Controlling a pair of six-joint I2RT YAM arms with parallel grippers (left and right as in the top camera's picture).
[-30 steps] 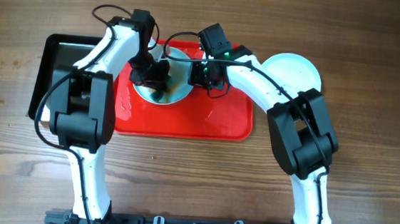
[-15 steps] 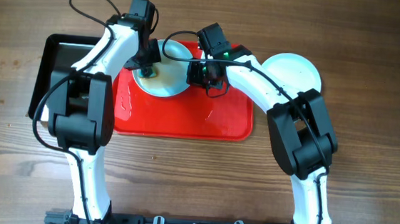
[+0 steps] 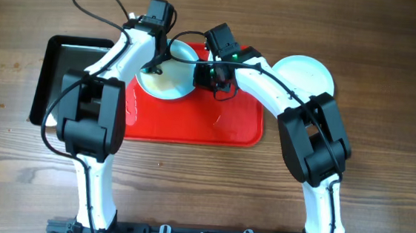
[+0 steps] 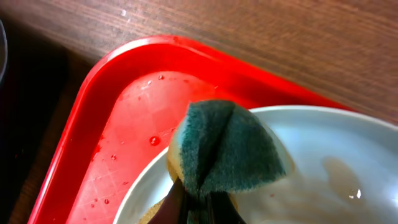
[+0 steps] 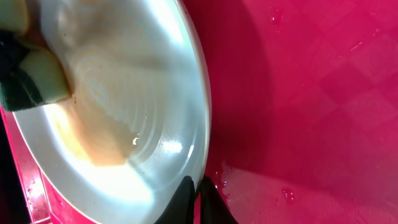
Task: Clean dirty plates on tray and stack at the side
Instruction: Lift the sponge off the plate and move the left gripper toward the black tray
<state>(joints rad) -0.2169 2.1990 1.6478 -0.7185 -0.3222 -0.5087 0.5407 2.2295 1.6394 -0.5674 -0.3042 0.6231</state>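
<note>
A pale plate [image 3: 173,73] sits tilted on the red tray [image 3: 193,119], with brown sauce smears and wet streaks inside it [image 5: 106,106]. My right gripper [image 3: 205,74] is shut on the plate's right rim [image 5: 200,186] and holds it up at an angle. My left gripper [image 3: 152,66] is shut on a green and yellow sponge [image 4: 227,146] that is pressed on the plate's inner face near its upper left rim [image 4: 323,168]. Clean plates [image 3: 304,72] lie on the table to the right of the tray; I cannot tell how many.
A black tray [image 3: 66,72] lies against the red tray's left side. Water drops sit on the red tray's surface [image 4: 152,140]. Bare wooden table lies beyond the tray's far edge [image 4: 280,43].
My left gripper has carried the sponge from the plate's lower middle up and left to its left edge. Brown sauce is still smeared in the plate. The right gripper has held still.
</note>
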